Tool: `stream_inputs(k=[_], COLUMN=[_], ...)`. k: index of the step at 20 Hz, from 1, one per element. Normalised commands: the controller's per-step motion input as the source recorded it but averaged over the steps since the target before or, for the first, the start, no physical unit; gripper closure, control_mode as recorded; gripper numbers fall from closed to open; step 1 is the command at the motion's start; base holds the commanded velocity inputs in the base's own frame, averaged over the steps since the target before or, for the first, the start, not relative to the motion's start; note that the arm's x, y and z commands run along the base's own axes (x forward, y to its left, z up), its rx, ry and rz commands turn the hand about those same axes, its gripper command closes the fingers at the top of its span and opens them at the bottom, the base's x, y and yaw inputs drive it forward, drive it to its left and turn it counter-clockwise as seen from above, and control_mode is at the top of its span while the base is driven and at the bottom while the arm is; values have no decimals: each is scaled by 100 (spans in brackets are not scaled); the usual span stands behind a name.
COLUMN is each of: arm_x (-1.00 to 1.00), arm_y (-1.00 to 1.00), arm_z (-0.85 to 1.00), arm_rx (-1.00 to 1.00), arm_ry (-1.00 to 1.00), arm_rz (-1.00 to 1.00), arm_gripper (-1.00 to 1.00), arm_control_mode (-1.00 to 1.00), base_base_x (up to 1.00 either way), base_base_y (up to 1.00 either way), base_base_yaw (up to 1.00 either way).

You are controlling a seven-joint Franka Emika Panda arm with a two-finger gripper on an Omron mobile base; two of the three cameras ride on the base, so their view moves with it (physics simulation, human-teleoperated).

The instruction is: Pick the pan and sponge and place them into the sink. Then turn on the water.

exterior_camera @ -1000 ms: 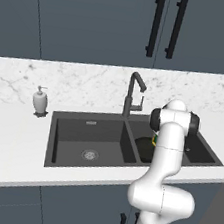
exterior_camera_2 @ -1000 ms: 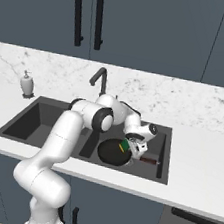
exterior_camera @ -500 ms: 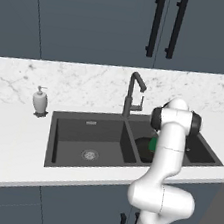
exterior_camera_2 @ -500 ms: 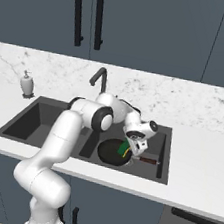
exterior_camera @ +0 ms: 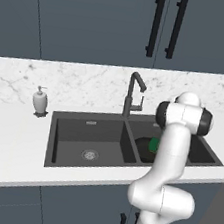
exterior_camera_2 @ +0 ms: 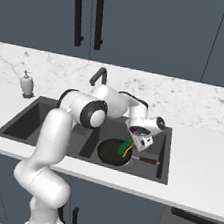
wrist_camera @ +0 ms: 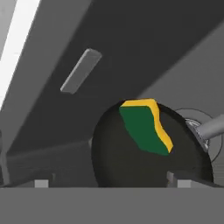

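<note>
**Op:** Where do the pan and sponge sit?

**Notes:** Your pan point(exterior_camera_2: 112, 152) lies flat in the right basin of the sink point(exterior_camera_2: 163, 156), handle point(exterior_camera_2: 147, 161) pointing toward the basin's right wall. Sponge point(exterior_camera_2: 125, 148) rests on the pan, green face up, yellow layer along one edge. In the left base view you catch the sponge as a green patch point(exterior_camera: 153, 144) beside the white forearm, on the pan's dark rim point(exterior_camera: 141, 142). Hand view: sponge point(wrist_camera: 144, 125) sits inside the pan point(wrist_camera: 113, 157), toward its far rim; it looks tilted, though you can't be sure from this angle.

**Op:** And the pincer?

**Notes:** Pincer point(exterior_camera_2: 141, 144) hangs just above and to the right of the sponge, apart from it, aimed down into the basin. Your two finger tips point(wrist_camera: 41, 183) stand at the bottom of the hand view, well apart, nothing between them: spread and empty.

**Op:** Faucet?

**Notes:** Faucet point(exterior_camera: 134, 94) stands behind the divider wall, spout over the basins. Left basin shows its round drain point(exterior_camera: 90, 155). Soap dispenser point(exterior_camera: 40, 101) stands on the white surface point(exterior_camera: 8, 145), left of the sink. Marble backsplash point(exterior_camera: 88, 83) behind, dark cabinets point(exterior_camera: 97, 16) above.
</note>
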Motion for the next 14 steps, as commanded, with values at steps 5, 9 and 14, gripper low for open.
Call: stream_inputs(k=[5,9,14], arm_x=[-39,-19,-9], arm_y=[2,0,8], arm_z=[88,95,63], arm_rx=[-7,-7,-11], arm_ry=[-37,-25,-35], arm_rz=[17,14,13], arm_gripper=[-100,-100,-100], arm_control_mode=[-100,-100,-100], base_base_x=[0,0,0], base_base_y=[0,0,0], base_base_yaw=[0,0,0])
